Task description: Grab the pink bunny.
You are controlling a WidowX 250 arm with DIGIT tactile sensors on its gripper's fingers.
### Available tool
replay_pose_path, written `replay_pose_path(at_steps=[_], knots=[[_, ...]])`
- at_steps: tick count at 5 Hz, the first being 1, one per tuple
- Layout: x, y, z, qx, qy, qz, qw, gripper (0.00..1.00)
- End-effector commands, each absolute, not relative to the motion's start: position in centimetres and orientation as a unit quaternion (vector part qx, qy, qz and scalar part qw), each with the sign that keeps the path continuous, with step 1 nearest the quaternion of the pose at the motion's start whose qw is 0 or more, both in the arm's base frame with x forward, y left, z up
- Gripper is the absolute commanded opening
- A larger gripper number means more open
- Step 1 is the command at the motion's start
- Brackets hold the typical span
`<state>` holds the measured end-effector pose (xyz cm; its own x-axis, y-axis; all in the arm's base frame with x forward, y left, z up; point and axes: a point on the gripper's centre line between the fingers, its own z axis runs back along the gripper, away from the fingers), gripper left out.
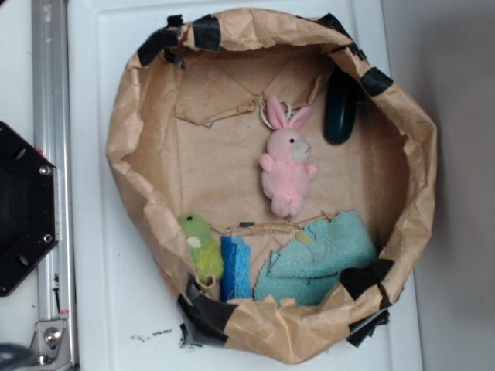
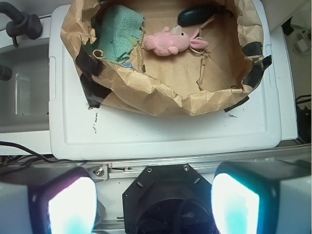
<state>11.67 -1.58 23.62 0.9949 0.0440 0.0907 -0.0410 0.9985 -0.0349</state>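
White tray-like surface point(image 1: 100, 193), crumpled brown paper bowl point(image 1: 418, 154) resting on it, metal rail point(image 1: 48, 93) alongside

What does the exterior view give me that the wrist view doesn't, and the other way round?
Only the exterior view shows the green plush toy and the blue sponge against the bag's wall. Only the wrist view shows the gripper, fingers wide apart, back at the arm's base, well short of the bag. Both show the pink bunny lying free on the floor of the brown paper bag, the teal cloth and the dark oval object.
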Motion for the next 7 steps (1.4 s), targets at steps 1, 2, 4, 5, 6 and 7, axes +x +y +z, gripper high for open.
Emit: replay_pose_path(at_steps=[1, 2, 4, 5, 6, 7], knots=[[11.7, -1.6, 23.6, -0.017, -0.046, 0.021, 0.999, 1.0], [16.7, 1.0, 18.6, 0.02, -0.009, 0.105, 0.994, 1.0], [24.5, 2.7, 14.4, -0.02, -0.139, 0.345, 0.928, 1.0], [26.0, 3.7, 14.4, -0.017, -0.166, 0.458, 0.873, 1.0], [27.9, 4.4, 12.2, -0.018, -0.164, 0.502, 0.849, 1.0], [28.6, 4.1, 8.7, -0.022, -0.109, 0.505, 0.856, 1.0]])
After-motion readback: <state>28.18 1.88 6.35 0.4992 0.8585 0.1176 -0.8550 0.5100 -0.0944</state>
